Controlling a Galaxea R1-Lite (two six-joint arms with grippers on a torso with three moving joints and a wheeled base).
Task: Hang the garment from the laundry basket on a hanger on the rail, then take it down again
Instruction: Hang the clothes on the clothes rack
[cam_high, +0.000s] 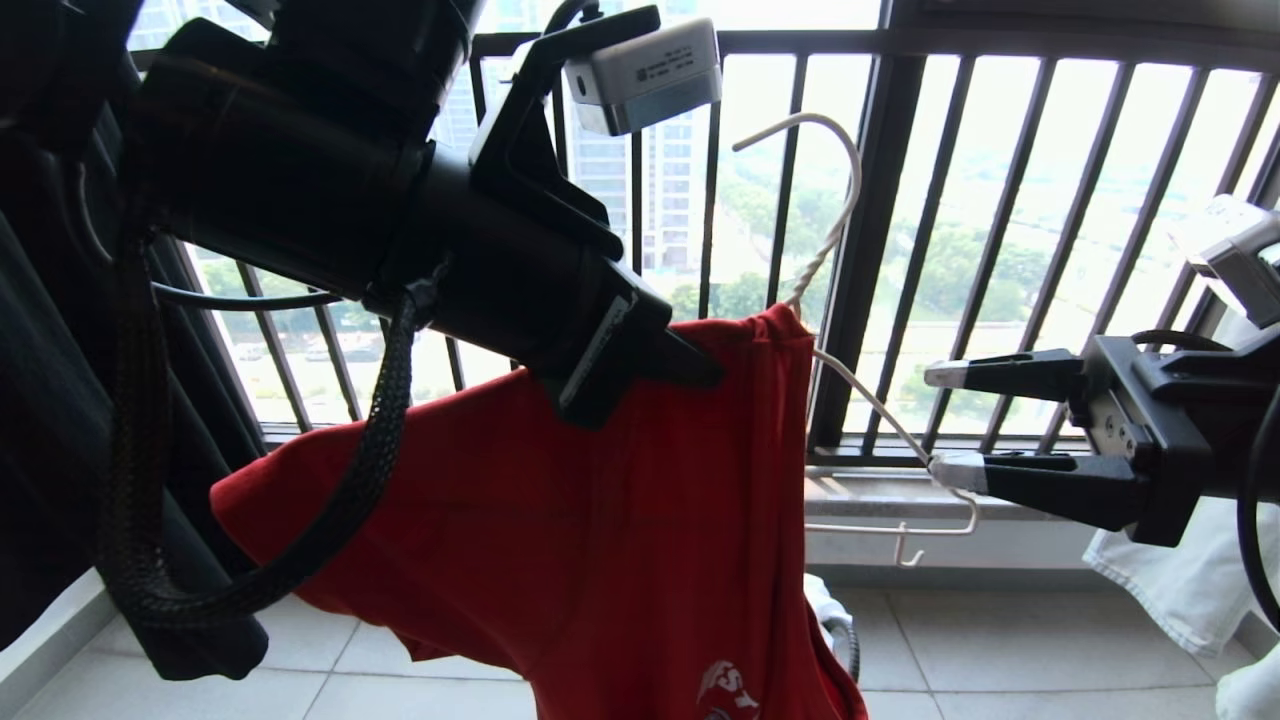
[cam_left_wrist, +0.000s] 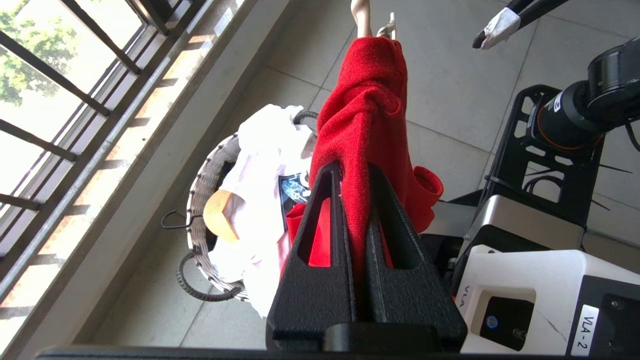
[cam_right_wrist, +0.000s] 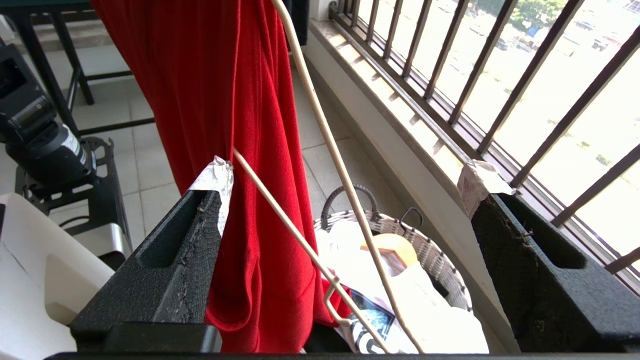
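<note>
Head view shows you the left gripper (cam_high: 690, 365) clamped on the red T-shirt (cam_high: 620, 520) near its collar, holding it up in front of the black railing (cam_high: 880, 250). Your right gripper (cam_high: 945, 425) stands wide apart beside the shirt, 1 fingertip touching the wire hanger (cam_high: 850, 210) that is partly inside the shirt. Below the shirt sits the laundry basket (cam_left_wrist: 200, 190).

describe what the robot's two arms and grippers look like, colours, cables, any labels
Both arms are black. The left gripper has textured black wedge fingers with cut-out slots, a grey camera box above, and a braided black cable looping below. The right gripper has black fingers with pale taped tips.
</note>
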